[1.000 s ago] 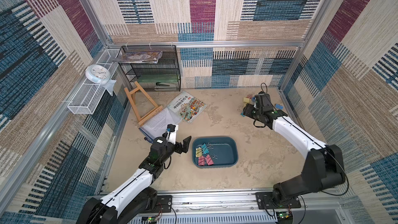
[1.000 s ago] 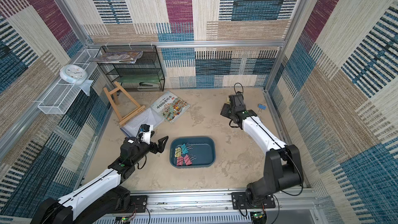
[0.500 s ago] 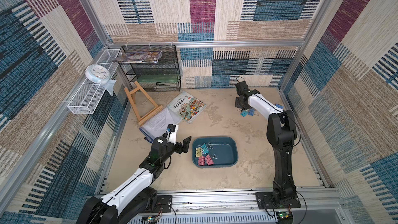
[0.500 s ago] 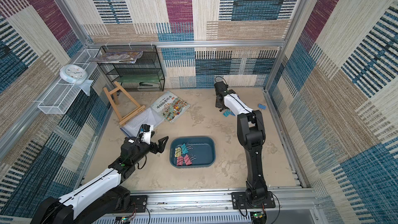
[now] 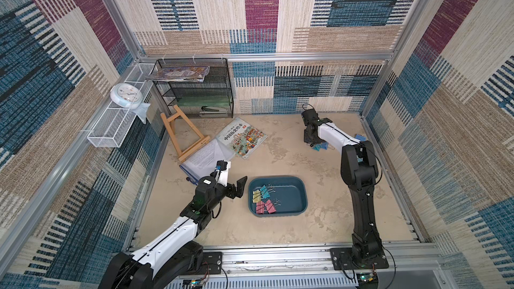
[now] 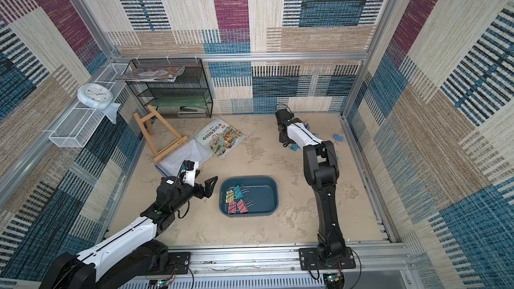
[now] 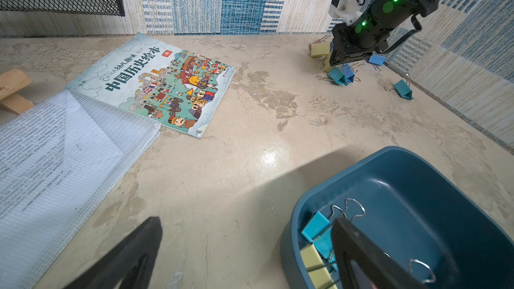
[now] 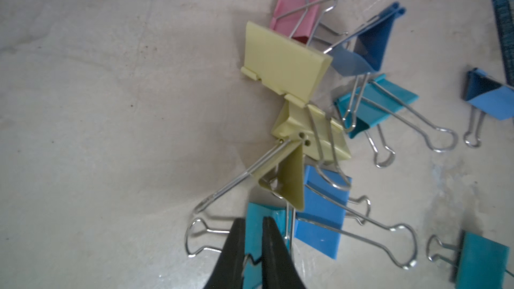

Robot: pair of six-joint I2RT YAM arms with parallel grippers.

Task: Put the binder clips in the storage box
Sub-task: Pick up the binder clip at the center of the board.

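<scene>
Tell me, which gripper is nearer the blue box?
Left. The left gripper hovers beside the box; the right gripper is far off, closed on a teal clip.

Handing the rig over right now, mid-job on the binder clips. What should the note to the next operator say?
Left gripper: open, empty, hovering beside the storage box.
Right gripper: jaws nearly together, apparently pinching a teal clip at the edge of the loose pile near the far right corner.
Done: four in the box: a yellow clip, a second teal clip, two pink clips.
Left: about ten on the floor, including a blue clip apart by the right wall.
</scene>
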